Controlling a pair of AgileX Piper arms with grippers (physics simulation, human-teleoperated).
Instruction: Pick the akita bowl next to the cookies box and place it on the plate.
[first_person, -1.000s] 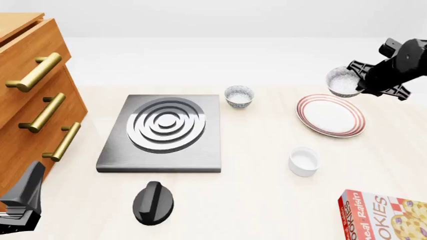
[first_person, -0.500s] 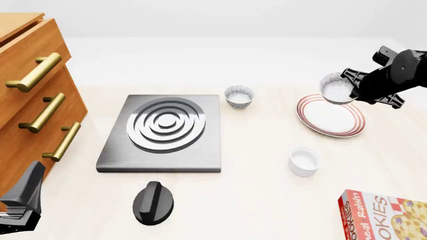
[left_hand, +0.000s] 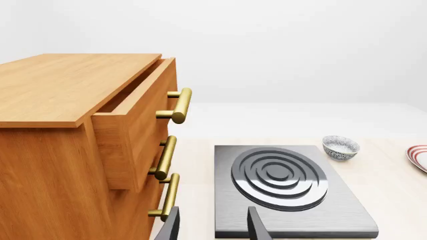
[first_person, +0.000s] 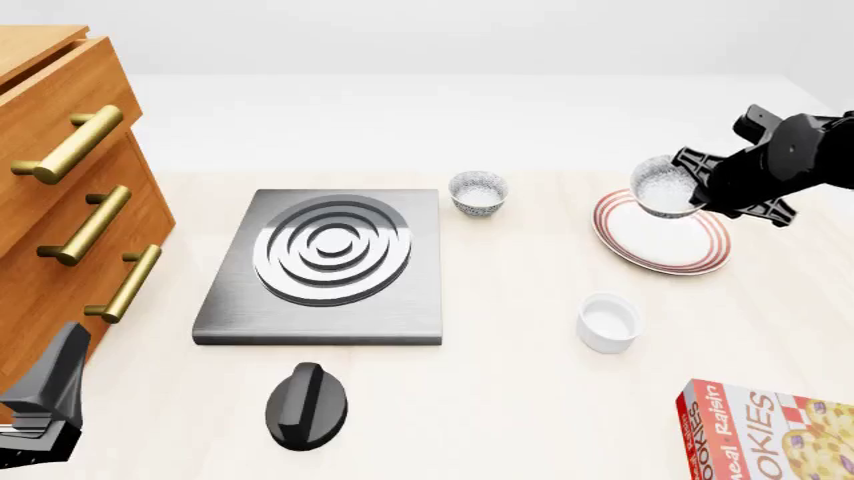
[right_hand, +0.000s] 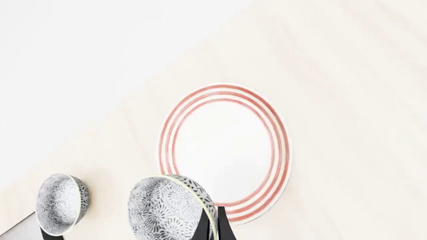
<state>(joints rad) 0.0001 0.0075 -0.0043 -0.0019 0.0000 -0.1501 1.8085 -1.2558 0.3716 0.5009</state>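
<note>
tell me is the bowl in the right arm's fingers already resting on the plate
No, the akita bowl is held tilted in the right gripper, above the far rim of the plate and not resting on it.

Front view: the cookies box (first_person: 774, 432) at 5 o'clock is cut off by the frame's lower and right edges; my left pincer (first_person: 40, 405) at 7 o'clock is cropped. The held akita bowl (first_person: 665, 187) hides part of the plate (first_person: 667, 245) rim.
</note>
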